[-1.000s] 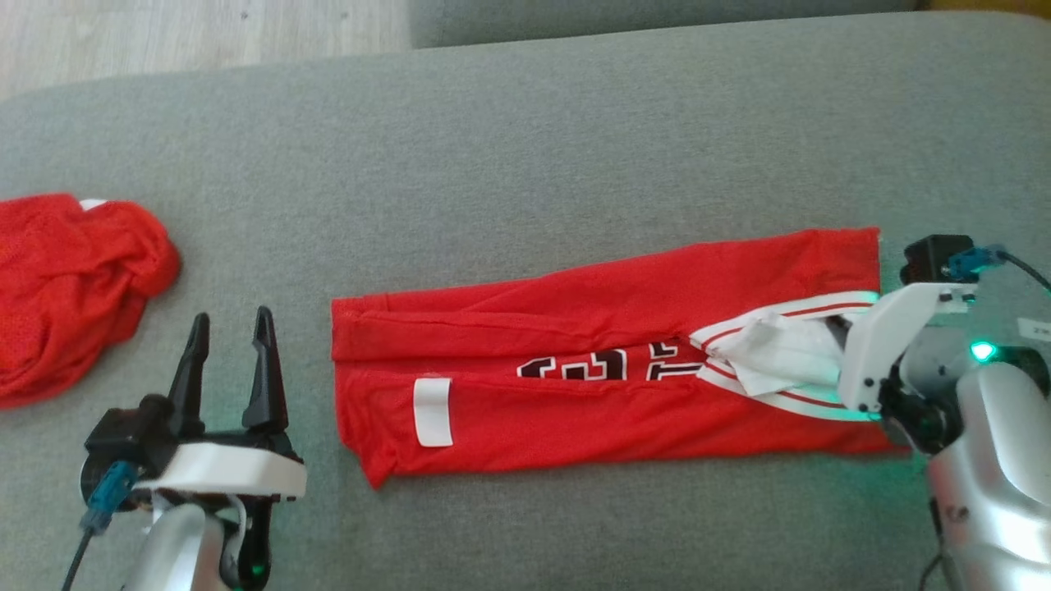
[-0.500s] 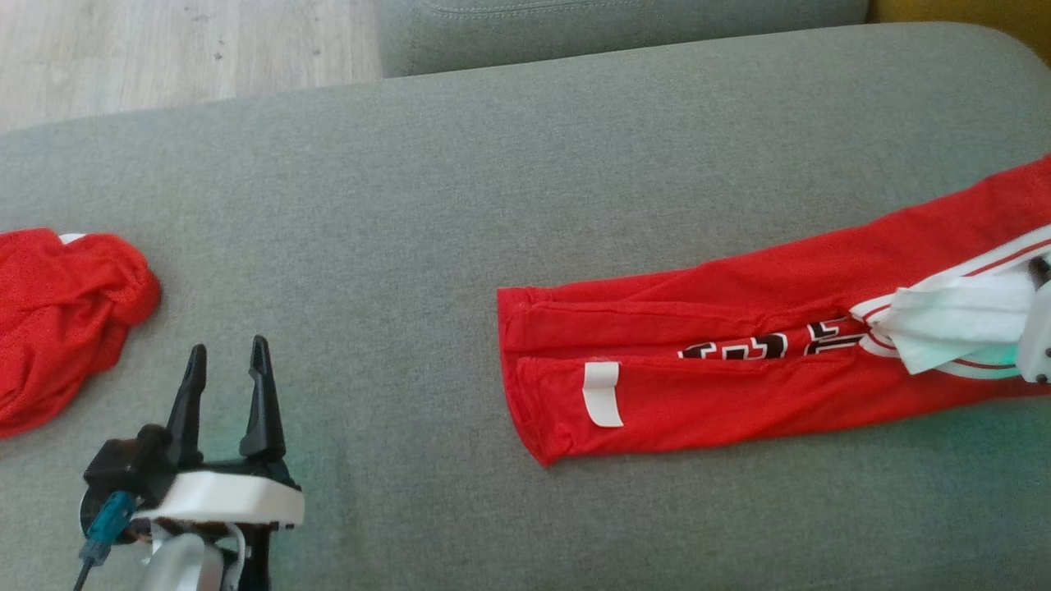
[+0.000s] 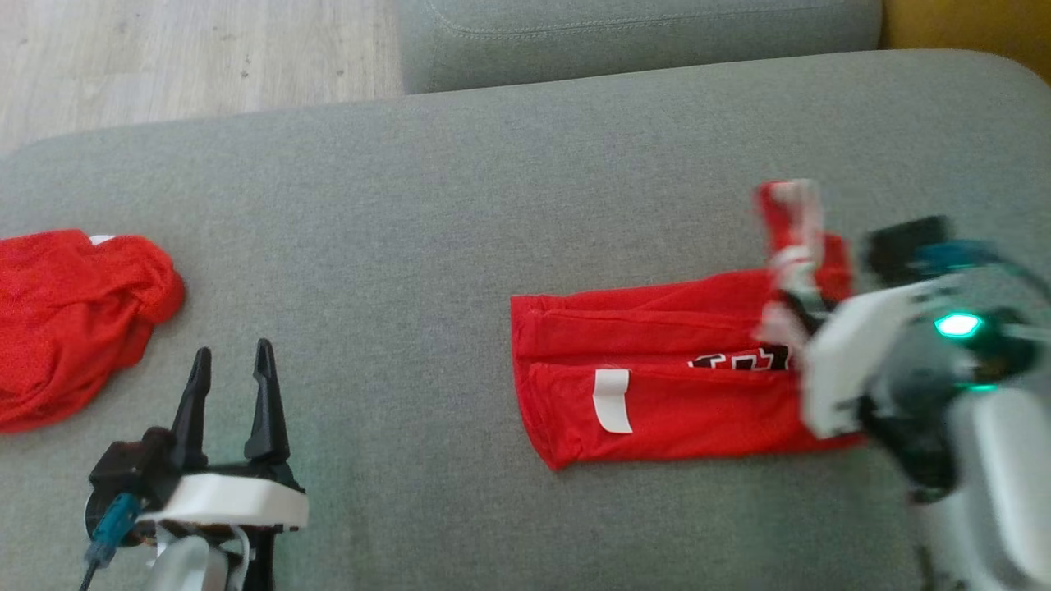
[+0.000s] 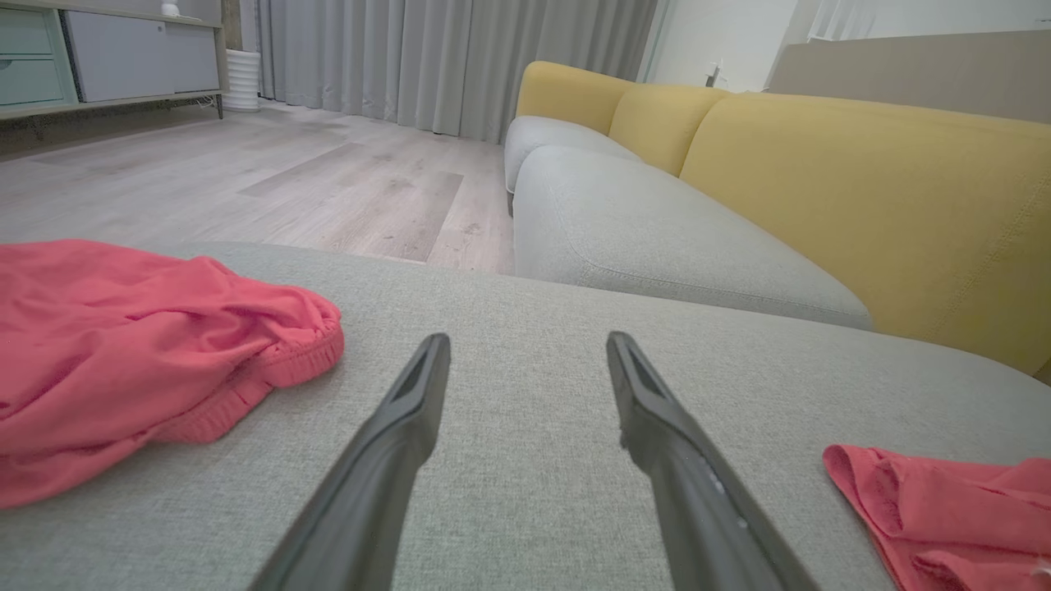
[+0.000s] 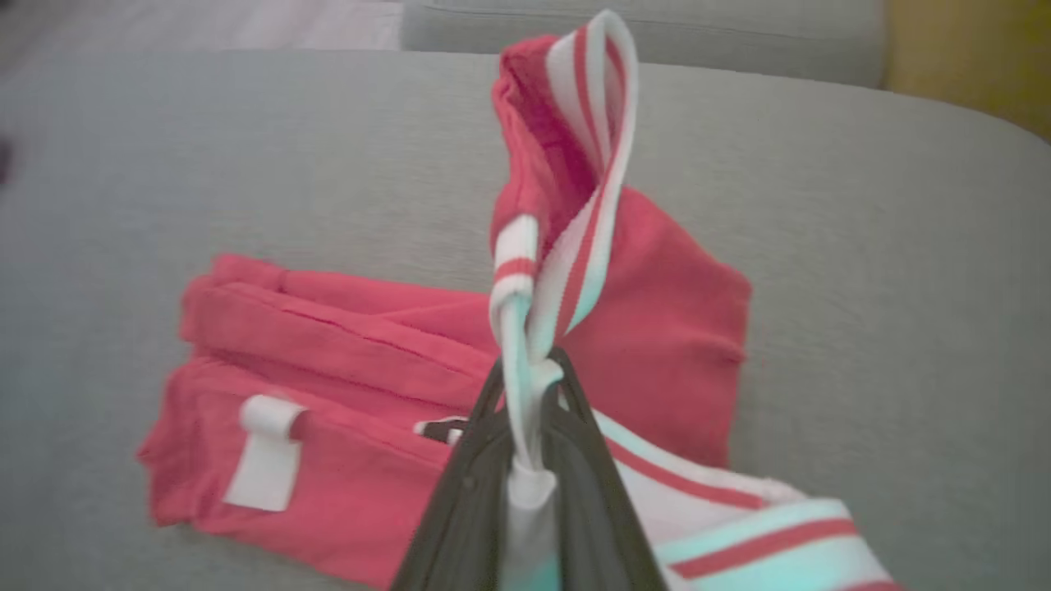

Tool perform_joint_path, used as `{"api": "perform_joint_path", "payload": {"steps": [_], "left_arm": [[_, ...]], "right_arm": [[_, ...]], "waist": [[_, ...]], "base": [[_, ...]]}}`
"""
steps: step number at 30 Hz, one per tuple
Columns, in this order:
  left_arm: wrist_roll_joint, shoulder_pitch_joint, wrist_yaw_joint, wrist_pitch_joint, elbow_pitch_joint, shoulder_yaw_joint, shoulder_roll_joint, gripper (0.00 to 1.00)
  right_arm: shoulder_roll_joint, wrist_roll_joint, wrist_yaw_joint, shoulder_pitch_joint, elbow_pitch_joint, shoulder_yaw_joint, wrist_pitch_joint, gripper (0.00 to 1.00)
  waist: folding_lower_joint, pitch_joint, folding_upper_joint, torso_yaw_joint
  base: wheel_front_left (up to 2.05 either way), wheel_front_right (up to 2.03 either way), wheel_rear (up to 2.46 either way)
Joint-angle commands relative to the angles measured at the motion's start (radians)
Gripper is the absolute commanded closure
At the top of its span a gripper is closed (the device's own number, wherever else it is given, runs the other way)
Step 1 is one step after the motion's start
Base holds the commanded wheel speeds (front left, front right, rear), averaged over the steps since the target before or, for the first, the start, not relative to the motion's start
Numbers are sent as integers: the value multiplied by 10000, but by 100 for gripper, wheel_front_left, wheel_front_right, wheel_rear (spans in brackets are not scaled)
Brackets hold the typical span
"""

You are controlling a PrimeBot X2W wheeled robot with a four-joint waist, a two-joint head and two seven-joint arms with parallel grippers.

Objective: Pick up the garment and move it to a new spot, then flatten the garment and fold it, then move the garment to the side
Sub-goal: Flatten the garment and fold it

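The garment (image 3: 657,394) is a red jersey with black lettering and a white tag, lying as a long folded strip on the grey cushion (image 3: 410,246). My right gripper (image 3: 788,316) is shut on its red-and-white striped end (image 5: 591,164) and holds that end up above the rest of the jersey (image 5: 328,427), blurred by motion. In the right wrist view my right gripper (image 5: 530,369) pinches the white trim between its fingers. My left gripper (image 3: 230,361) rests open and empty at the lower left, well apart from the jersey's near corner (image 4: 944,517). The left wrist view shows my left gripper (image 4: 525,341) spread over bare cushion.
A second red garment (image 3: 66,320) lies crumpled at the cushion's left edge, close to the left gripper (image 4: 123,353). Behind the cushion are a grey sofa seat (image 3: 640,33), yellow backrests (image 4: 862,180) and wooden floor (image 3: 164,57).
The right gripper has lifted the striped end off the cushion and carried it left over the jersey, so the strip shows shorter. The head camera has shifted. The left gripper has stayed put.
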Motion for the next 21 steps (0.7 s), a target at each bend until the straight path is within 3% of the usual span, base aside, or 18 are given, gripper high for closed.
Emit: {"api": "perform_joint_path", "payload": {"steps": [1,5,11,20,21], "left_arm": [[78,-114,1,-97,-266,270,169,0],[67,-131,8,-97,-276,254,164,0],[84,-349,-41,-73,-214,-17,46,0],[95,-650,-125,-68,8,-377,-101,0],[88,-656,-129,-71,23,-377,-101,0]], "right_arm": [[206,166,-7,-567,-580,829,-118,100],[686,414,-7,-1001,-315,1895,-333,100],[1211,911,-7,-1833,1230,3390,-729,100],[1308,1518,-7,-2218,3050,4150,-1176,100],[1309,1590,-7,-2242,3127,4168,-1267,78]], "waist": [[0,-18,-1,10],[0,-11,-1,42],[0,112,-1,406],[0,294,-1,850],[0,308,-1,849]], "base": [[0,0,0],[0,0,0],[0,0,0],[0,0,0],[0,0,0]]}}
